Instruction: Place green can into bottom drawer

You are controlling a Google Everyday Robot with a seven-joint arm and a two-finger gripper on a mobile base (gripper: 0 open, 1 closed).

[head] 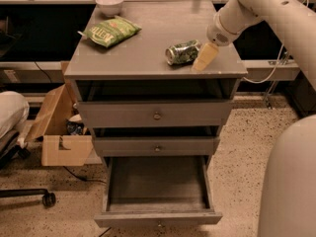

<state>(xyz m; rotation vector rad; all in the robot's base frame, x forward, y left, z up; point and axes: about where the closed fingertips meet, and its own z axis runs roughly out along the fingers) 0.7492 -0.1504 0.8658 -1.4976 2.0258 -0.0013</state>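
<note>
The green can (pixel 182 52) lies on its side on the grey cabinet top (pixel 138 58), near the right front. My gripper (pixel 204 58) hangs from the white arm just to the right of the can, low over the cabinet top and close beside the can; I cannot tell whether it touches it. The bottom drawer (pixel 157 217) is pulled out toward me and its inside shows nothing in it.
A green snack bag (pixel 111 31) and a white bowl (pixel 109 4) sit at the cabinet's back left. The two upper drawers (pixel 156 115) are partly open. A cardboard box (pixel 59 135) and an office chair (pixel 12 127) stand to the left on the speckled floor.
</note>
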